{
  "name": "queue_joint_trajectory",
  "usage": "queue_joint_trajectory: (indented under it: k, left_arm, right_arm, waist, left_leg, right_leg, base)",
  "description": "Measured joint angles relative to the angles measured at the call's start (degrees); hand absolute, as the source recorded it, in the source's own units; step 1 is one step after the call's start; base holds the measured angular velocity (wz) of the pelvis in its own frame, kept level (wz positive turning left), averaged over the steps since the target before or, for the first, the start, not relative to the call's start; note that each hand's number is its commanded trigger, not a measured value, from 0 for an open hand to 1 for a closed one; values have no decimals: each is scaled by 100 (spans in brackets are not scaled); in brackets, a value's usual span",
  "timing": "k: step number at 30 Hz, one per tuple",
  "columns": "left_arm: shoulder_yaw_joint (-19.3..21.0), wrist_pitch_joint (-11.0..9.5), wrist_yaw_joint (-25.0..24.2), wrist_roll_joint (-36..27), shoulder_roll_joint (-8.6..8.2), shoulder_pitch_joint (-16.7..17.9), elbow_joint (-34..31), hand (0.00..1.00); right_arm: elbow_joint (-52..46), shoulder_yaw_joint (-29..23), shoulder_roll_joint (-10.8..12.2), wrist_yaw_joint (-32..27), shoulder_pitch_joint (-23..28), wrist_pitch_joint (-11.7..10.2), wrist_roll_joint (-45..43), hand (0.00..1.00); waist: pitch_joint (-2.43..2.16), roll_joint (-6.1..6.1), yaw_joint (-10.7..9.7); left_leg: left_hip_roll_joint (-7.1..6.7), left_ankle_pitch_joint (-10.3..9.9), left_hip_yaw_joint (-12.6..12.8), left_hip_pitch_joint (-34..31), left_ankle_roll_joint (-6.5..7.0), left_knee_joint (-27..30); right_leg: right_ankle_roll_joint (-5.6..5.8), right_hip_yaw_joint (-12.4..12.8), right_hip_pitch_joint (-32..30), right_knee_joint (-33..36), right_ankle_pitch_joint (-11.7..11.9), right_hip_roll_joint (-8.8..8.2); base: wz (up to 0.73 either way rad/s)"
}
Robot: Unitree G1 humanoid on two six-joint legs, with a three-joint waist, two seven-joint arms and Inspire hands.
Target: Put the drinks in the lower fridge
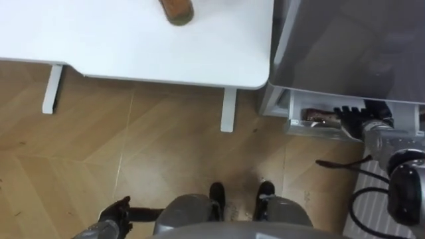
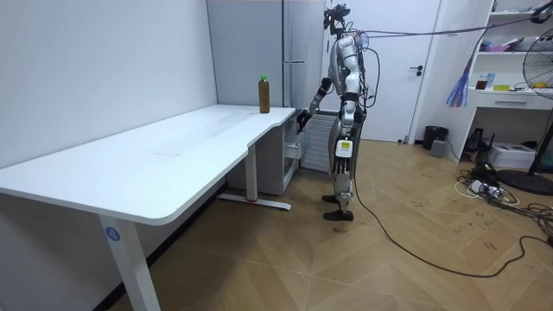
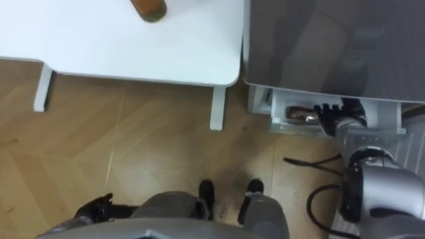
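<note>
Left eye view: the white tabletop (image 1: 133, 46) runs across the top, and its rounded corner ends just beside the grey fridge (image 1: 352, 46), with only a thin gap between them. The bottle (image 1: 176, 9) stands at the picture's upper edge, well in from the tabletop's near edge. Below the fridge's front the lower drawer (image 1: 295, 125) is pulled out over the floor (image 1: 146, 146). A brown drink (image 1: 321, 120) lies inside it, against the near wall. The right hand (image 1: 352, 121) reaches into the drawer and touches the drink's end; it is open and does not grip the drink. The left hand (image 1: 114, 214) hangs low at the left, loosely spread and holding nothing. Bare floor lies open between the table leg (image 1: 228, 109) and the robot's feet.

Room view: the robot stands upright at the tabletop's far corner, facing the fridge. The bottle stands upright near that corner, close to the fridge's side. Wide open floor stretches to the room view's right, as far as the door (image 2: 406, 69).

Right eye view: the same scene, with the drawer's edge just beside the table leg.
</note>
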Motion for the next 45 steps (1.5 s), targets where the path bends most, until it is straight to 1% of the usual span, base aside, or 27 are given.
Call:
queue_joint_trajectory:
  k: [1,2,3,4,5,6,7,8,9,10,12,13,14,16,17,21,23,26,27,28,30,33,35,38,40,43,45]
  left_arm:
    - [60,-1,0,10,-5,22,-4,0]
    - [181,-7,11,24,-11,81,-12,0]
    - [270,-10,66,20,-16,141,-1,0]
    - [302,-10,94,20,-19,160,4,0]
    - [353,-18,126,25,-31,201,-1,0]
    - [357,-36,140,46,-42,267,-7,0]
    - [355,-37,154,44,-50,301,-7,0]
    - [354,-36,213,56,-79,350,-10,0]
    - [354,-37,254,87,-114,388,-12,0]
    - [355,-41,272,128,-132,393,-13,0]
    - [477,-116,394,171,-191,422,-50,0]
    - [487,-125,445,168,-192,469,-107,0]
    - [520,-131,501,162,-192,570,-208,0]
    - [568,-131,562,164,-201,622,-263,0]
    - [573,-128,575,165,-203,701,-255,0]
    - [632,-127,570,184,-204,766,-236,0]
    - [673,-125,581,165,-199,802,-217,0]
    - [688,-125,577,186,-202,816,-208,0]
    - [689,-125,577,281,-202,819,-204,0]
    - [689,-124,577,321,-202,815,-199,0]
    - [687,-103,578,411,-202,772,-156,0]
    - [688,-84,572,423,-198,745,-103,0]
    - [690,-83,567,462,-196,741,-105,0]
    - [689,-83,561,564,-178,701,-104,0]
    - [691,-83,549,564,-178,700,-105,0]
    - [724,-74,542,552,-184,689,-111,0]
    - [840,-21,538,567,-220,663,-110,0]
  right_arm:
    - [-3,-88,12,6,47,18,-58,0]
    - [-6,-130,52,110,166,36,-126,0]
    - [-43,-131,118,291,349,35,-173,0]
    - [-115,-131,151,371,490,36,-199,0]
    - [-254,-130,203,504,767,36,-243,0]
    - [-306,-138,225,613,958,31,-307,0]
    - [-339,-140,233,647,1042,26,-338,0]
    - [-482,-174,266,731,1248,-38,-413,0]
    - [-634,-199,299,778,1430,-91,-475,0]
    - [-709,-209,304,797,1509,-110,-505,0]
    - [-778,-336,308,845,1766,-169,-635,0]
    - [-784,-367,316,857,1838,-177,-643,0]
    - [-821,-411,335,862,1992,-202,-648,0]
    - [-827,-428,365,865,2151,-280,-836,0]
    - [-812,-430,385,865,2225,-283,-912,0]
    - [-597,-429,414,925,2482,-277,-1430,0]
    - [-381,-273,432,926,2608,-275,-2118,0]
    - [-77,-18,511,990,2733,-266,-3565,0]
    - [45,124,547,1032,2782,-259,-4064,0]
    - [59,222,561,1032,2815,-240,-4281,0]
    - [123,634,586,1043,2875,-134,-4771,0]
    - [127,825,708,1087,2905,-123,-5288,0]
    - [128,844,789,1135,2905,-60,-5460,0]
    - [128,942,863,1214,2884,-31,-5595,0]
    - [129,944,886,1269,2886,-14,-5601,0]
    - [128,943,916,1265,2922,-6,-5519,0]
    - [112,691,976,1192,2980,-9,-5336,0]
  waist:
    - [-7,-4,-5]
    - [-20,-12,-69]
    - [-62,-45,-129]
    - [-86,-81,-136]
    - [-134,-146,-155]
    - [-181,-200,-214]
    - [-212,-210,-266]
    - [-256,-238,-361]
    - [-275,-244,-430]
    - [-279,-243,-447]
    - [-266,-254,-559]
    - [-260,-271,-576]
    - [-242,-322,-602]
    - [-237,-354,-693]
    - [-224,-376,-746]
    - [-223,-373,-787]
    - [-213,-376,-776]
    - [-210,-414,-770]
    - [-200,-435,-739]
    - [-186,-446,-722]
    - [-174,-478,-695]
    - [-151,-532,-704]
    - [-152,-579,-694]
    - [-165,-599,-695]
    - [-168,-595,-691]
    - [-180,-554,-679]
    - [-176,-524,-724]
  left_leg:
    - [-1,0,-1,64,0,-27]
    - [1,-1,-10,190,-1,-75]
    - [5,-1,-13,319,-2,-134]
    - [6,-1,-17,393,-2,-160]
    - [7,-2,-23,537,-3,-173]
    - [14,-17,-23,684,-27,-176]
    - [24,-37,-23,743,-59,-176]
    - [38,-70,-22,863,-99,-189]
    - [57,-97,-15,983,-111,-234]
    - [74,-125,-14,1031,-119,-253]
    - [120,-248,-31,1198,-100,-288]
    - [123,-250,-34,1244,-103,-301]
    - [127,-261,-40,1307,-112,-333]
    - [147,-270,-56,1353,-120,-333]
    - [145,-273,-58,1377,-125,-334]
    - [140,-276,-100,1428,-128,-339]
    - [125,-291,-144,1485,-145,-346]
    - [124,-314,-184,1491,-153,-349]
    - [124,-322,-206,1507,-156,-351]
    - [123,-326,-220,1534,-156,-358]
    - [140,-354,-271,1570,-156,-366]
    - [144,-373,-318,1553,-153,-363]
    - [148,-387,-322,1551,-153,-364]
    - [154,-426,-334,1549,-140,-340]
    - [156,-449,-328,1553,-136,-333]
    - [173,-477,-304,1569,-138,-343]
    - [187,-496,-308,1641,-149,-333]
  right_leg:
    - [5,13,62,-30,3,9]
    - [18,13,219,-124,5,34]
    - [28,10,371,-208,-1,55]
    - [30,12,452,-236,-3,63]
    - [32,10,628,-315,-4,74]
    - [39,11,822,-415,1,91]
    - [42,5,908,-465,3,105]
    - [46,-3,1063,-544,8,131]
    - [48,-6,1182,-595,13,161]
    - [47,-5,1215,-591,11,177]
    - [34,-8,1358,-609,3,258]
    - [30,-19,1380,-610,-2,263]
    - [24,-16,1431,-633,-25,270]
    - [23,-16,1480,-658,-34,281]
    - [21,-13,1507,-672,-32,289]
    - [15,-54,1537,-676,-30,288]
    - [10,-76,1653,-684,-46,295]
    - [6,-80,1668,-686,-75,302]
    - [9,-75,1688,-687,-92,306]
    - [8,-74,1701,-688,-98,306]
    - [6,-53,1705,-689,-107,318]
    - [6,-55,1709,-700,-107,327]
    - [9,-52,1710,-703,-109,333]
    - [14,-52,1720,-728,-112,339]
    - [18,-32,1740,-764,-110,349]
    - [19,77,1773,-771,-109,378]
    - [19,170,1852,-780,-107,399]
  base:
    - [4]
    - [8]
    - [7]
    - [4]
    - [0]
    - [0]
    - [0]
    - [0]
    - [0]
    - [-6]
    - [-6]
    - [-5]
    - [-4]
    - [0]
    - [0]
    - [5]
    - [2]
    - [6]
    - [4]
    - [0]
    - [-9]
    - [-3]
    - [-2]
    - [-2]
    - [-6]
    - [-10]
    - [0]
